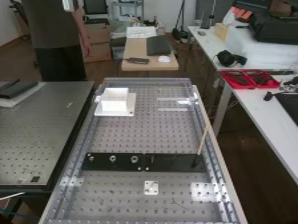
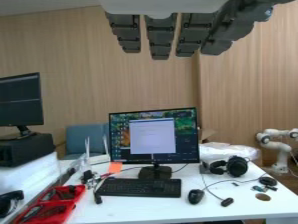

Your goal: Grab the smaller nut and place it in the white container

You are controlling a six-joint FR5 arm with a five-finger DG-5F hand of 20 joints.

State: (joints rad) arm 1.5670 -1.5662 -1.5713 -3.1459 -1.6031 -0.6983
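Hand (image 2: 160, 37) is released, fingers straight, holding nothing. In the high view, the nuts sit on the black strip (image 1: 102, 163), lower left of centre; the leftmost nut (image 1: 91, 159) looks smallest, but I can't be sure. I'd pinch lightly from above, lift past its neighbours, then release over the white container (image 1: 115, 96), upper left. Mind the side rail (image 1: 74, 150) and leaning stick (image 1: 203, 140).

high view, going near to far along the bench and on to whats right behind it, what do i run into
small white plate → black strip lying across the bench → white container → wooden-topped table beyond the bench's far end
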